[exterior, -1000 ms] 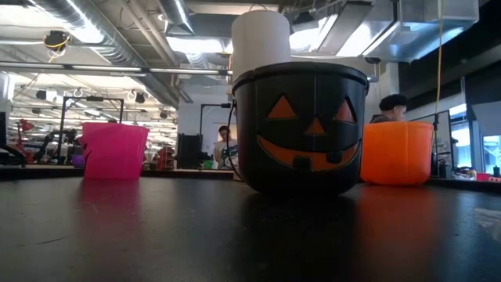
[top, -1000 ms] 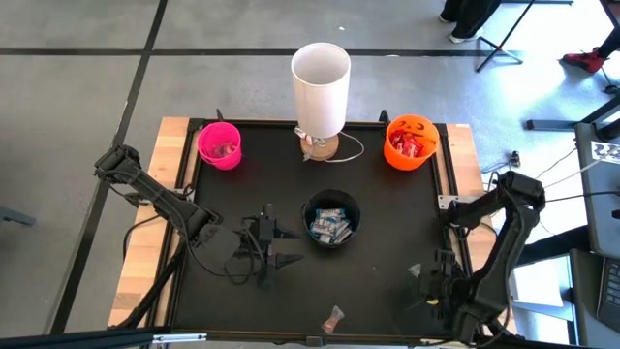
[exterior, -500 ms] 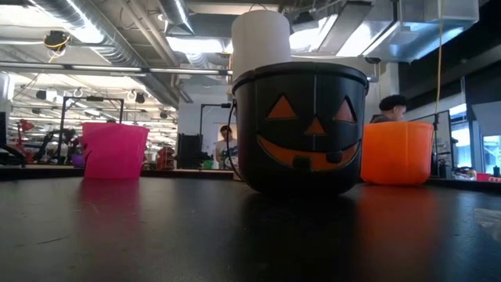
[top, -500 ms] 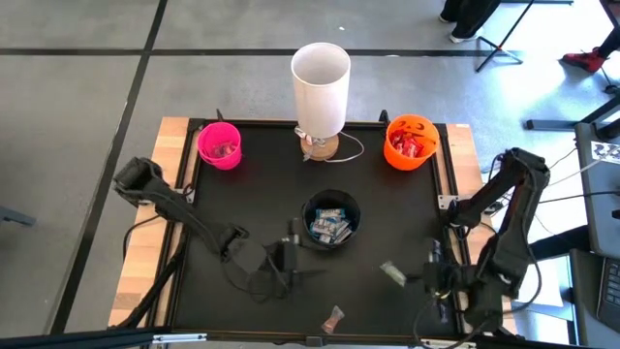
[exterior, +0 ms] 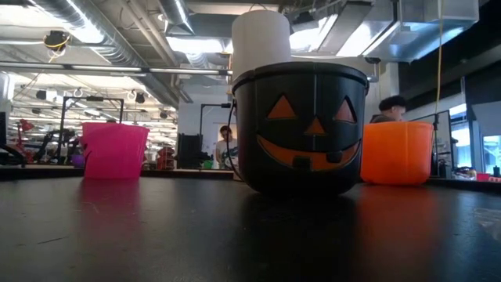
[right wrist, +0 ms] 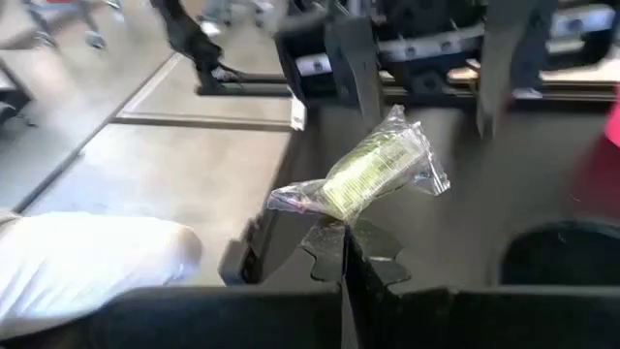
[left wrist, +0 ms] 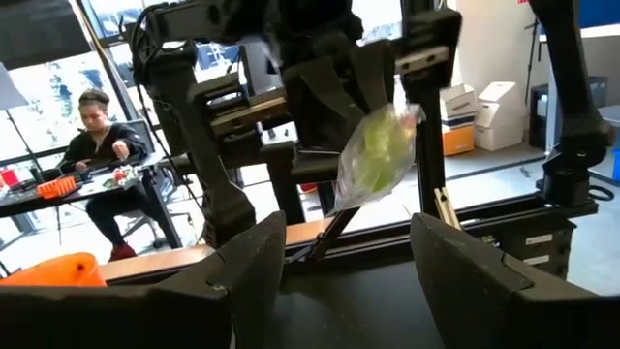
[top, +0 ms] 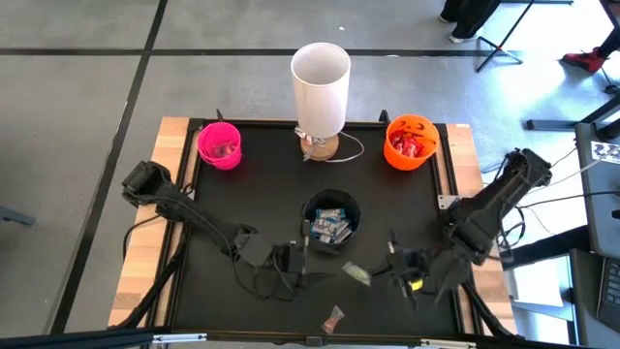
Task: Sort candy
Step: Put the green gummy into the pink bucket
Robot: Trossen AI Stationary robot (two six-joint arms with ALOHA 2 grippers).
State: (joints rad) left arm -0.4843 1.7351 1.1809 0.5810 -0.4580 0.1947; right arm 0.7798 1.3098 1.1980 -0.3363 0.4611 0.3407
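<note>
My right gripper [top: 378, 275] hangs over the table's near middle, shut on a pale green candy [top: 356, 274] in a clear wrapper. That candy also shows in the right wrist view [right wrist: 376, 170] and the left wrist view [left wrist: 373, 155]. My left gripper [top: 310, 256] is open and level, facing the candy from the table's left, its fingers [left wrist: 254, 267] apart with nothing between them. Another candy [top: 334, 316] lies on the mat by the near edge. The black pumpkin bucket [top: 331, 218] holds blue-and-white candy. My right gripper pinches the wrapper's twisted end [right wrist: 312, 206] between its two fingertips. The fingers come from the table's right, slanting a little downward. The candy sticks out beyond the fingertips toward my left gripper, lifted clear of the table.
A pink cup [top: 220, 143] stands at the far left and an orange pumpkin bucket [top: 411, 141] with red packets at the far right. A tall white cylinder [top: 321, 76] stands at the far middle. Black mat [top: 242, 194] lies bare between them.
My right gripper has risen from the near right corner and carried the candy toward the table's middle, tipping from pointing down to nearly level. My left gripper has moved toward the table's right, in front of the black bucket, and has rolled; it stays open.
</note>
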